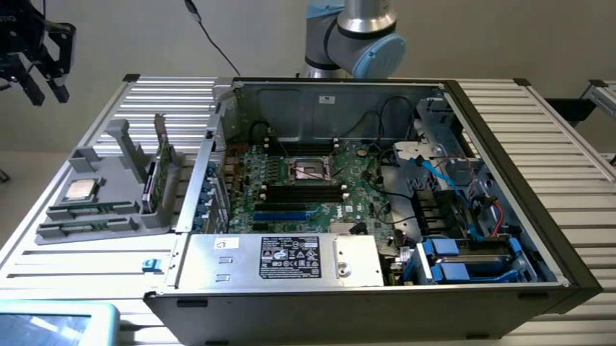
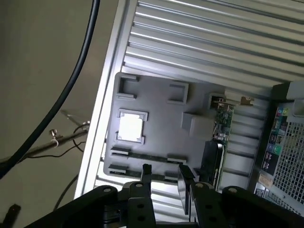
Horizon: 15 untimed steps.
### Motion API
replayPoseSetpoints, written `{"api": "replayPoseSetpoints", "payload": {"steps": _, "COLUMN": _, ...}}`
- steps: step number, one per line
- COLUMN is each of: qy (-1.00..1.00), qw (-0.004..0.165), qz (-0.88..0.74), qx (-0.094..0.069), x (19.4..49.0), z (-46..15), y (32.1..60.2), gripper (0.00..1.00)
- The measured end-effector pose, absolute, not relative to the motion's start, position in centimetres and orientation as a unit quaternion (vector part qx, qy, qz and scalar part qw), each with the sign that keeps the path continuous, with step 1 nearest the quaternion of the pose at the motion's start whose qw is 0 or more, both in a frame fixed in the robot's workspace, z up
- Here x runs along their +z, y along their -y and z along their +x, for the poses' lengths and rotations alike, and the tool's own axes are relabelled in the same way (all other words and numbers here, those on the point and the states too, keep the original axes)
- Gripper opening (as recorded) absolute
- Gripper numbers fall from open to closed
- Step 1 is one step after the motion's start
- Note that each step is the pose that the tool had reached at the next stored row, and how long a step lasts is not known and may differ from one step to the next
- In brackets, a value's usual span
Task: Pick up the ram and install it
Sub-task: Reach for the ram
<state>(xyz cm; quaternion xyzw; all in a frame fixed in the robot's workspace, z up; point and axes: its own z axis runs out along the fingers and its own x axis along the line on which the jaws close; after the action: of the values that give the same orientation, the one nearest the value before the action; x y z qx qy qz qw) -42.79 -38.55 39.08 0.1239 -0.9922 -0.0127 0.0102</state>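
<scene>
Approach phase: the gripper [image 1: 48, 94] hangs high near the desk's [image 1: 539, 144] edge, fingers [image 2: 184, 187] partly open and empty, while the ram [image 1: 85, 211] lies flat in the grey holder [image 1: 108, 169] beside the open computer case [image 1: 318, 101], untouched, and the pick will want those fingers squared across that thin board.

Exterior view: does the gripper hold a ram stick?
No, the gripper hangs empty at the exterior view's upper left, apart from the grey holder, where two ram sticks lie.

ram [image 1: 89, 211] green | holder [image 1: 108, 171] grey | motherboard [image 1: 361, 191] green | drive caddies [image 1: 457, 263] blue
</scene>
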Motion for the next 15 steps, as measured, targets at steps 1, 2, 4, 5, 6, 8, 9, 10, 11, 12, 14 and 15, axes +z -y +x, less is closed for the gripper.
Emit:
{"api": "replayPoseSetpoints", "payload": {"steps": 1, "qy": 0.991, "qw": 0.010, "qz": 0.133, "qx": -0.012, "x": 39.09, "z": -42.80, "y": 38.55, "gripper": 0.35}}
{"api": "replayPoseSetpoints", "payload": {"steps": 2, "qy": 0.990, "qw": 0.010, "qz": 0.142, "qx": -0.012, "x": 39.08, "z": -42.80, "y": 38.55, "gripper": 0.35}}
{"api": "replayPoseSetpoints", "payload": {"steps": 4, "qy": 0.987, "qw": 0.011, "qz": 0.160, "qx": -0.012, "x": 39.08, "z": -42.80, "y": 38.55, "gripper": 0.35}}
{"api": "replayPoseSetpoints", "payload": {"steps": 5, "qy": 0.986, "qw": 0.011, "qz": 0.169, "qx": -0.012, "x": 39.09, "z": -42.80, "y": 38.55, "gripper": 0.35}}
{"api": "replayPoseSetpoints", "payload": {"steps": 6, "qy": 0.984, "qw": 0.011, "qz": 0.178, "qx": -0.011, "x": 39.09, "z": -42.80, "y": 38.55, "gripper": 0.35}}
{"api": "replayPoseSetpoints", "payload": {"steps": 8, "qy": 0.981, "qw": 0.011, "qz": 0.196, "qx": -0.011, "x": 39.09, "z": -42.80, "y": 38.55, "gripper": 0.35}}
{"api": "replayPoseSetpoints", "payload": {"steps": 9, "qy": 0.979, "qw": 0.011, "qz": 0.205, "qx": -0.011, "x": 39.08, "z": -42.80, "y": 38.55, "gripper": 0.35}}
{"api": "replayPoseSetpoints", "payload": {"steps": 10, "qy": 0.977, "qw": 0.011, "qz": 0.214, "qx": -0.011, "x": 39.08, "z": -42.80, "y": 38.55, "gripper": 0.35}}
{"api": "replayPoseSetpoints", "payload": {"steps": 11, "qy": 0.975, "qw": 0.011, "qz": 0.222, "qx": -0.011, "x": 39.08, "z": -42.80, "y": 38.55, "gripper": 0.35}}
{"api": "replayPoseSetpoints", "payload": {"steps": 12, "qy": 0.973, "qw": 0.012, "qz": 0.232, "qx": -0.011, "x": 39.08, "z": -42.80, "y": 38.55, "gripper": 0.35}}
{"api": "replayPoseSetpoints", "payload": {"steps": 14, "qy": 0.968, "qw": 0.012, "qz": 0.249, "qx": -0.011, "x": 39.08, "z": -42.80, "y": 38.55, "gripper": 0.35}}
{"api": "replayPoseSetpoints", "payload": {"steps": 15, "qy": 0.966, "qw": 0.012, "qz": 0.258, "qx": -0.010, "x": 39.08, "z": -42.80, "y": 38.55, "gripper": 0.35}}
